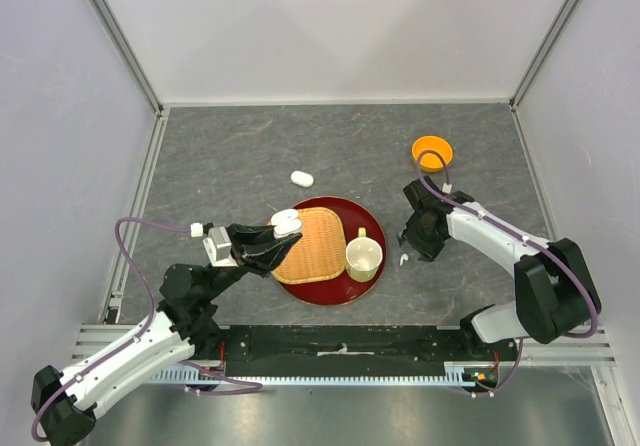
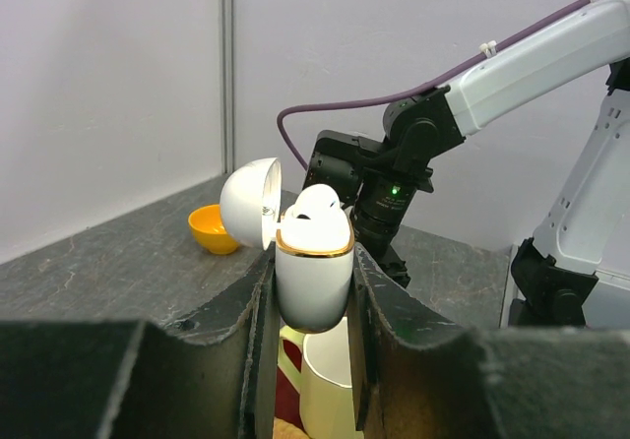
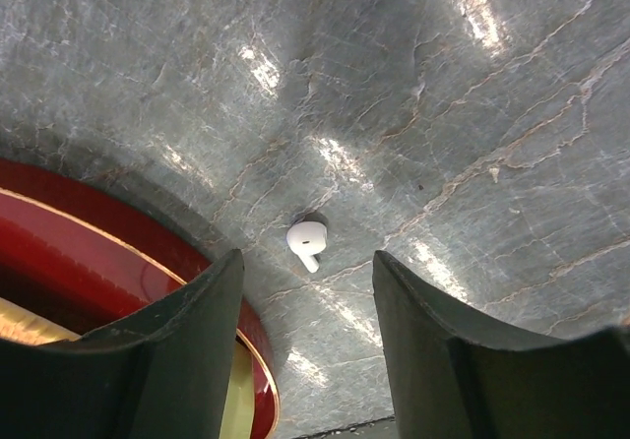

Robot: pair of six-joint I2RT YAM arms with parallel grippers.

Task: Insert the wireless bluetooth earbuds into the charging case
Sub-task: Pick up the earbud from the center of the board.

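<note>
My left gripper (image 1: pixel 281 234) is shut on an upright white charging case (image 2: pixel 313 280) with a gold rim, held over the left edge of the woven mat. The case's lid (image 2: pixel 249 203) is swung open to the left, and a white earbud (image 2: pixel 317 206) sits in its top. On the grey table, just right of the red tray, lies another tiny white earbud (image 3: pixel 307 237) (image 1: pixel 403 259) with its stem pointing toward me. My right gripper (image 3: pixel 307 274) hangs just above it, open, with its dark fingers (image 3: pixel 192 331) straddling the spot slightly short of the bud and nothing between them.
A round red tray (image 1: pixel 335 291) carries a woven mat (image 1: pixel 312 248) and a cream cup (image 1: pixel 363 256). A second white pebble-shaped case (image 1: pixel 301 178) lies further back on the table. An orange bowl (image 1: pixel 432 152) stands at the back right, behind the right arm.
</note>
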